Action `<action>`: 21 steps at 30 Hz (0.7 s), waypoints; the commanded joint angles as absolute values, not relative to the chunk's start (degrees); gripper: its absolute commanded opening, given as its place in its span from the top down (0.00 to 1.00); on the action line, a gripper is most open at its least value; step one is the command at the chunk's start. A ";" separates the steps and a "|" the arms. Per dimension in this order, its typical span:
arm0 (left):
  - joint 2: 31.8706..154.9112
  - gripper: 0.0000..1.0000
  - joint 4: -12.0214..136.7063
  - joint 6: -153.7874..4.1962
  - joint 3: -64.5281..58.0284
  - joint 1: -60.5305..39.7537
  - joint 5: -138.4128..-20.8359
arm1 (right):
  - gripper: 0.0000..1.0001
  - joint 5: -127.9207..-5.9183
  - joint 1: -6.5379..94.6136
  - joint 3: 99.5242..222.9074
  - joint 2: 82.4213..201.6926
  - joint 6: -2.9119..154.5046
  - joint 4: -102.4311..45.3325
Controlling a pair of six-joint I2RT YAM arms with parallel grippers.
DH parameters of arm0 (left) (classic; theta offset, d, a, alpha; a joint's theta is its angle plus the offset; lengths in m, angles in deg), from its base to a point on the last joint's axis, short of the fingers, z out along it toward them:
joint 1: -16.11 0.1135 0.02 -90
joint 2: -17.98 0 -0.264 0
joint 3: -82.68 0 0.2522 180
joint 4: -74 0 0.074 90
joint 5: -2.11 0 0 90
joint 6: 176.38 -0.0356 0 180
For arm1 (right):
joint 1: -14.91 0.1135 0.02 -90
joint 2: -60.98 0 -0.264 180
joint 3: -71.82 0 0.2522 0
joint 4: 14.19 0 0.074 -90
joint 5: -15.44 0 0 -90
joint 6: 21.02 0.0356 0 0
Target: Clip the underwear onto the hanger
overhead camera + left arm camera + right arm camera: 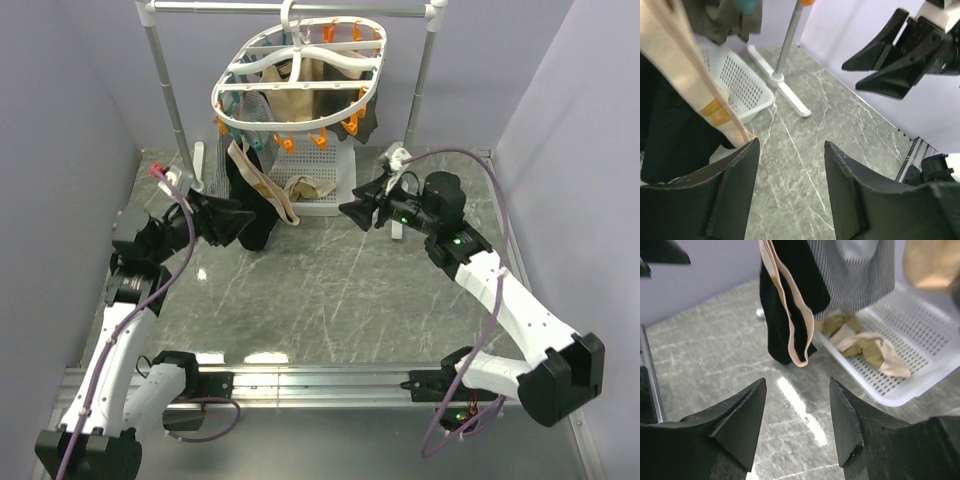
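Observation:
The underwear (248, 195), black with a beige waistband, hangs from the left side of the white oval hanger (300, 75), and its lower end hangs well above the table. My left gripper (248, 222) is open just left of the underwear, its fingers empty. In the left wrist view, the underwear (665, 140) sits right beside the left gripper (791, 145). My right gripper (350, 214) stands open and empty to the right, pointing at the underwear (785, 315) from a short distance away. The right wrist view shows bare table between the right gripper (797, 382) fingers.
A white perforated basket (335, 185) holding beige garments (865, 345) sits on the table behind the underwear. A grey striped cloth (855, 275) and other garments hang from the hanger. The grey rail stand (170, 100) carries the hanger, and its foot (785, 87) rests on the table.

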State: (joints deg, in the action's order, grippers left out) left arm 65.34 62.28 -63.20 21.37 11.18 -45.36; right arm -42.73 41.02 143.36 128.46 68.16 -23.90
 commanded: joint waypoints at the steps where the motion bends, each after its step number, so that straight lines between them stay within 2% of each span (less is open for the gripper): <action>1: 61.41 0.39 67.08 -66.16 23.47 11.28 -42.97 | 0.39 -40.98 40.05 144.64 123.12 71.09 -21.63; 9: 65.78 0.43 83.49 -69.94 24.36 3.90 -53.78 | 0.35 -43.18 39.96 151.66 122.67 77.24 -22.68; 14: 71.33 0.45 92.48 -69.59 23.48 -1.64 -58.44 | 0.25 -43.18 40.05 155.54 123.29 81.54 -24.17; 21: 78.36 0.42 100.31 -69.06 21.55 -4.37 -66.96 | 0.24 -44.33 40.75 160.98 124.70 83.22 -25.84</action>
